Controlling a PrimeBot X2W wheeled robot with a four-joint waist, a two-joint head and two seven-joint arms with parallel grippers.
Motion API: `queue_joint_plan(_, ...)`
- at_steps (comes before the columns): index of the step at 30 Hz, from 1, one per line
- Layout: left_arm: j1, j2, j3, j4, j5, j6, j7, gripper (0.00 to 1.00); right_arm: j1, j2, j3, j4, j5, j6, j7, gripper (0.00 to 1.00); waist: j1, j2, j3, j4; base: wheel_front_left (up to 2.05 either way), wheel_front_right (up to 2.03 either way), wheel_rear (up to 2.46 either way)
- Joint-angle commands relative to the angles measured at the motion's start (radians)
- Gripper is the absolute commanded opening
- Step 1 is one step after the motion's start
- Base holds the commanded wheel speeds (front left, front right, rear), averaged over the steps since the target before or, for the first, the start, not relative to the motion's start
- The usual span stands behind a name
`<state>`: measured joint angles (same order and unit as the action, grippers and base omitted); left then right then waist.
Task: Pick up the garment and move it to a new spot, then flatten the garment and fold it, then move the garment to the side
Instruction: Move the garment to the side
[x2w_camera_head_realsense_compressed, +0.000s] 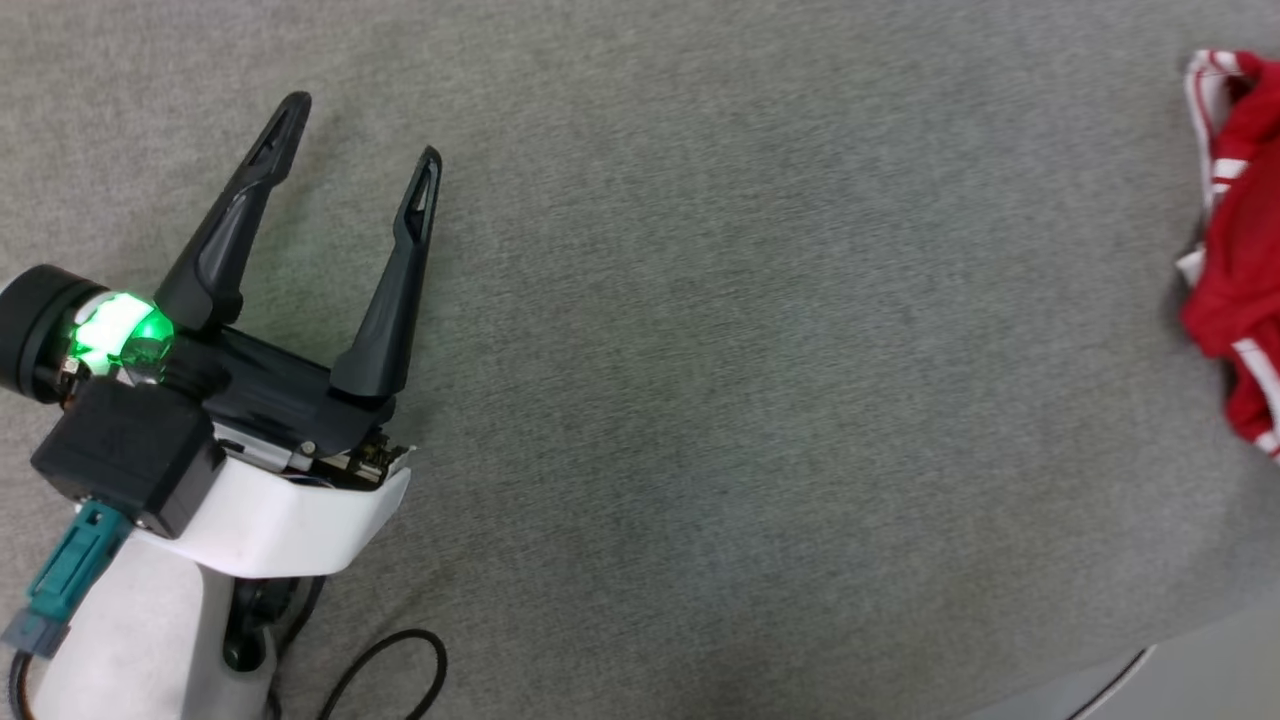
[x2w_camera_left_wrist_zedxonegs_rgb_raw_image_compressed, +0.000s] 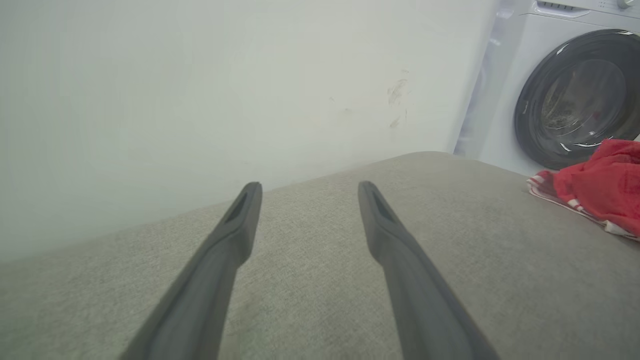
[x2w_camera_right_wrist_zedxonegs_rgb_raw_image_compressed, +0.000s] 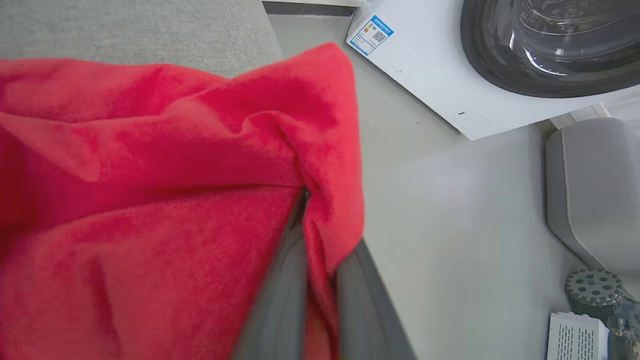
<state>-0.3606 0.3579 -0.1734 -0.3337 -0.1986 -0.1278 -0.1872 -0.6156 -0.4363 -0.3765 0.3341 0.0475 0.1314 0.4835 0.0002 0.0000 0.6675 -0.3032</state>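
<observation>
The garment (x2w_camera_head_realsense_compressed: 1240, 260) is a bunched red shirt with red-and-white striped trim at the far right edge of the grey padded surface (x2w_camera_head_realsense_compressed: 750, 350). The left wrist view has the garment (x2w_camera_left_wrist_zedxonegs_rgb_raw_image_compressed: 600, 185) in a heap at its right. My left gripper (x2w_camera_head_realsense_compressed: 365, 125) hovers over the surface's left part, open and empty, far from the cloth. From the right wrist, red cloth of the garment (x2w_camera_right_wrist_zedxonegs_rgb_raw_image_compressed: 150, 200) drapes over my right gripper (x2w_camera_right_wrist_zedxonegs_rgb_raw_image_compressed: 307, 200), whose two fingers are shut on a fold of it near the surface's edge.
A white washing machine (x2w_camera_left_wrist_zedxonegs_rgb_raw_image_compressed: 565, 95) with a dark round door stands beyond the surface's far right; the washing machine (x2w_camera_right_wrist_zedxonegs_rgb_raw_image_compressed: 500, 60) also appears past the right gripper. A pale wall (x2w_camera_left_wrist_zedxonegs_rgb_raw_image_compressed: 200, 100) runs behind. On the floor (x2w_camera_right_wrist_zedxonegs_rgb_raw_image_compressed: 460, 225) sit a grey bin (x2w_camera_right_wrist_zedxonegs_rgb_raw_image_compressed: 595, 190) and small items.
</observation>
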Motion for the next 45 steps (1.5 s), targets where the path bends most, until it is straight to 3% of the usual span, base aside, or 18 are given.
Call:
queue_joint_plan(1, -0.018, 0.004, -0.001, -0.007, -0.005, 0.000, 0.001, 1.00, -0.019, 0.008, -0.013, 0.004, -0.019, -0.001, -0.012, 0.00, -0.0002, 0.0000, 0.024, 0.020, 0.00, 0.00, 0.00)
queue_joint_plan(12, -0.037, 0.022, -0.016, -0.009, -0.016, 0.000, -0.009, 1.00, -0.038, 0.143, -0.195, 0.078, -0.217, -0.001, -0.137, 0.00, -0.0002, 0.0000, 0.047, 0.057, 0.00, 0.00, 0.00)
queue_joint_plan(13, -0.034, 0.021, -0.017, -0.005, -0.019, 0.001, -0.010, 1.00, -0.038, 0.152, -0.215, 0.078, -0.227, -0.001, -0.153, 0.27, -0.0002, 0.0000, 0.043, 0.059, 0.00, 0.00, 0.00)
queue_joint_plan(14, -0.030, 0.019, -0.018, -0.001, -0.021, 0.002, -0.013, 1.00, -0.034, 0.156, -0.228, 0.080, -0.248, -0.001, -0.163, 0.84, -0.0002, 0.0000, 0.038, 0.062, 0.00, 0.00, 0.00)
queue_joint_plan(15, -0.025, 0.016, -0.020, 0.004, -0.023, 0.004, -0.016, 1.00, -0.032, 0.164, -0.240, 0.080, -0.258, -0.001, -0.179, 1.00, -0.0002, 0.0000, 0.031, 0.063, 0.00, 0.00, 0.00)
queue_joint_plan(22, 0.011, -0.013, -0.034, 0.050, -0.037, 0.016, -0.038, 1.00, -0.001, 0.176, -0.305, 0.046, -0.323, -0.001, -0.286, 1.00, -0.0002, 0.0000, -0.058, 0.086, 0.00, 0.00, 0.00)
queue_joint_plan(32, 0.119, -0.087, -0.044, 0.171, -0.075, 0.053, -0.070, 1.00, 0.085, 0.119, -0.287, 0.135, -0.253, -0.001, -0.439, 1.00, -0.0002, 0.0000, -0.261, 0.149, 0.00, 0.00, 0.00)
queue_joint_plan(39, 0.206, -0.137, -0.053, 0.246, -0.093, 0.071, -0.076, 1.00, 0.211, 0.155, -0.267, 0.117, -0.181, -0.001, -0.514, 1.00, -0.0002, 0.0000, -0.398, 0.211, 0.00, 0.00, 0.00)
queue_joint_plan(45, 0.271, -0.160, -0.044, 0.294, -0.102, 0.089, -0.079, 1.00, 0.336, 0.232, -0.212, 0.023, -0.125, -0.001, -0.531, 1.00, -0.0002, 0.0000, -0.485, 0.250, 0.00, 0.00, 0.00)
